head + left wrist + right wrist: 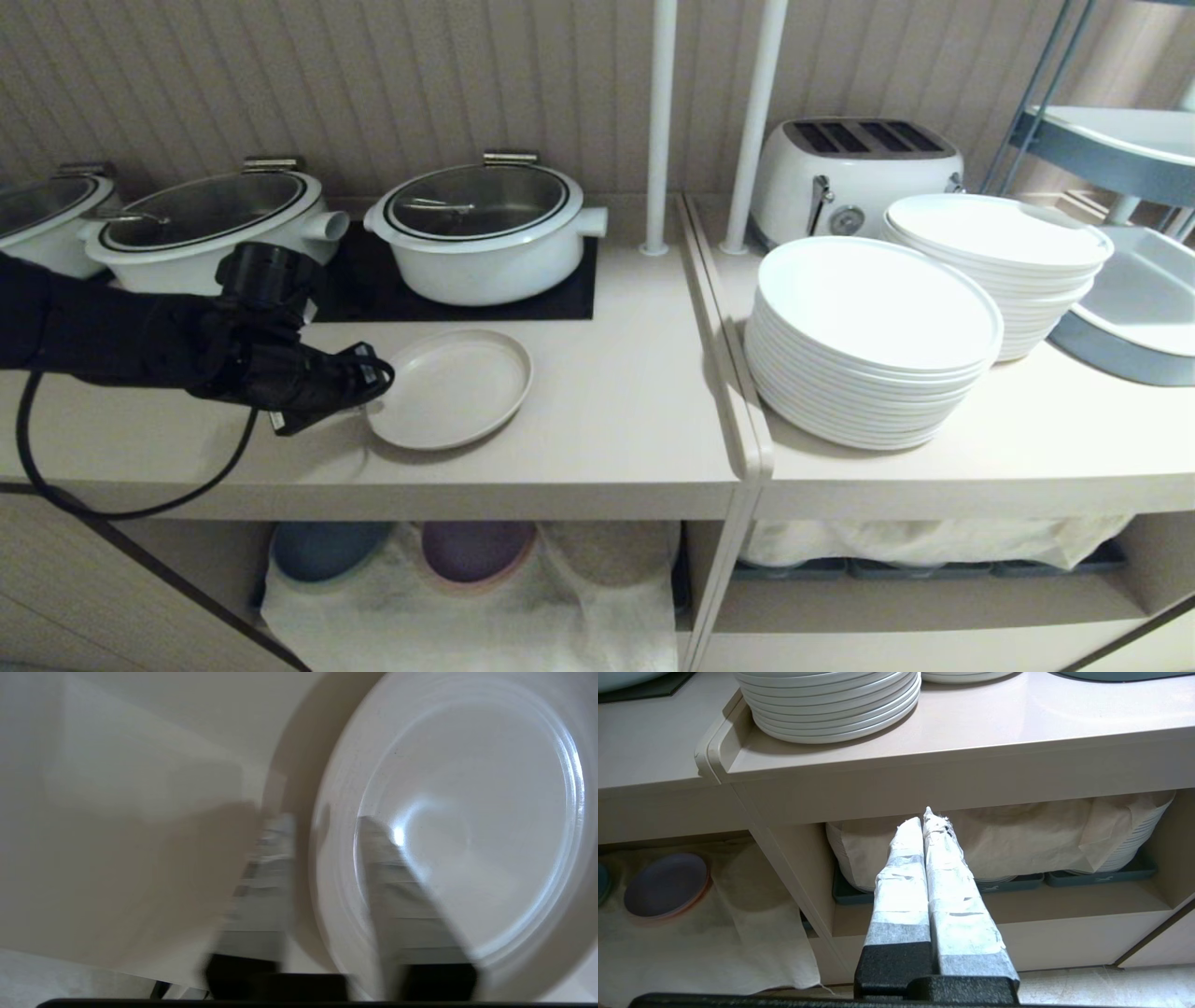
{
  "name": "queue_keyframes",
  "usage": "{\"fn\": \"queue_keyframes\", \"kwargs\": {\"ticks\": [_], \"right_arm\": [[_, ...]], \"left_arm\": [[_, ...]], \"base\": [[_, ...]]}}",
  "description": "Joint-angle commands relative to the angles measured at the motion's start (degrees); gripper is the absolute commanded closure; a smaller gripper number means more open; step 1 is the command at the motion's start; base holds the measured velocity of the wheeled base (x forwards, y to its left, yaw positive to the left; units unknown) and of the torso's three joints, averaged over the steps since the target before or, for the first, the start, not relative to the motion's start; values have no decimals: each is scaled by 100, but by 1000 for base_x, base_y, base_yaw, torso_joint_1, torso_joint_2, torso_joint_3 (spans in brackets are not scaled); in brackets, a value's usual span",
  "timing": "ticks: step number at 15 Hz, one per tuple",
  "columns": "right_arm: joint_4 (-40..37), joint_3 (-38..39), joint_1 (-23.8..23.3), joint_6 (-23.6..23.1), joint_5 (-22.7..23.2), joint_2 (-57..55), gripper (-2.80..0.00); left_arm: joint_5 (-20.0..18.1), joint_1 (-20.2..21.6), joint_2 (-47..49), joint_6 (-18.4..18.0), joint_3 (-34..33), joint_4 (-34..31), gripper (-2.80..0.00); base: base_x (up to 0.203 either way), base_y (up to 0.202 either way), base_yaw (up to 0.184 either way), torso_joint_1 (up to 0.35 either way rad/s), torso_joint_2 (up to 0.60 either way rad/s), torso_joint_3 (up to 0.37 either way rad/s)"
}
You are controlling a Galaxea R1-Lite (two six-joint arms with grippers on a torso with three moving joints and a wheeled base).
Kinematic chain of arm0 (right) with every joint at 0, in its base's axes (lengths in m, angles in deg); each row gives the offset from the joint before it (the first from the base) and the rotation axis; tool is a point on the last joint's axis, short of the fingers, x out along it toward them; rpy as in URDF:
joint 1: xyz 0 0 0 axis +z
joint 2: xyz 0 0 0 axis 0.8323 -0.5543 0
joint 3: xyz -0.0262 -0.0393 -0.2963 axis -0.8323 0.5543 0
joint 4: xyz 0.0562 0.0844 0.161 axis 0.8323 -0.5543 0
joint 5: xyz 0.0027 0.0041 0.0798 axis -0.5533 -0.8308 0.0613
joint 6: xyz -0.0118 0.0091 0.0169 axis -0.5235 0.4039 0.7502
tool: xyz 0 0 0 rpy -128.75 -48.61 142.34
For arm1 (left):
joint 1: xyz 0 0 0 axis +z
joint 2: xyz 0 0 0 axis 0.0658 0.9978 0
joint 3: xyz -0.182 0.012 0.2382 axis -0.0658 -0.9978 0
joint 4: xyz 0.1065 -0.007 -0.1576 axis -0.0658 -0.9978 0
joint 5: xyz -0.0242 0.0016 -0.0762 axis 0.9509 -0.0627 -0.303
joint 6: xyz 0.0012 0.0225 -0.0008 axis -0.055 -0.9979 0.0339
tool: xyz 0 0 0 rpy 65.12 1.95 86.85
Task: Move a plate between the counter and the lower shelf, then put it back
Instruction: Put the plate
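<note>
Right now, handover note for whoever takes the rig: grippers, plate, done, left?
Left gripper: on the counter, at the near-left rim of the plate. Left wrist view shows its fingers spread, one inside the rim and one outside; not clamped.
Right gripper: shut, empty, parked low in front of the cabinet bays.
Plate: flat on the counter, before the rightmost pot.
Lower shelf: cloth-draped, holds blue and purple plates.
Done: cannot tell which leg this is.
Left: back the left arm away, or regrip if the shelf leg is pending.
</note>
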Motion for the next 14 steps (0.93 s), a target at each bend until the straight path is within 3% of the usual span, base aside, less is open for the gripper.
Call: {"fn": "queue_keyframes", "kwargs": {"ticks": [1,14], "right_arm": [[4,0,1,2,-3,0,0],[4,0,1,2,-3,0,0]], "left_arm": [[22,10,-6,23,6,-3,-280],[119,28,-196,-12,12,-12,-280]], "base": [[0,0,0,0,0,0],[0,0,0,0,0,0]]}}
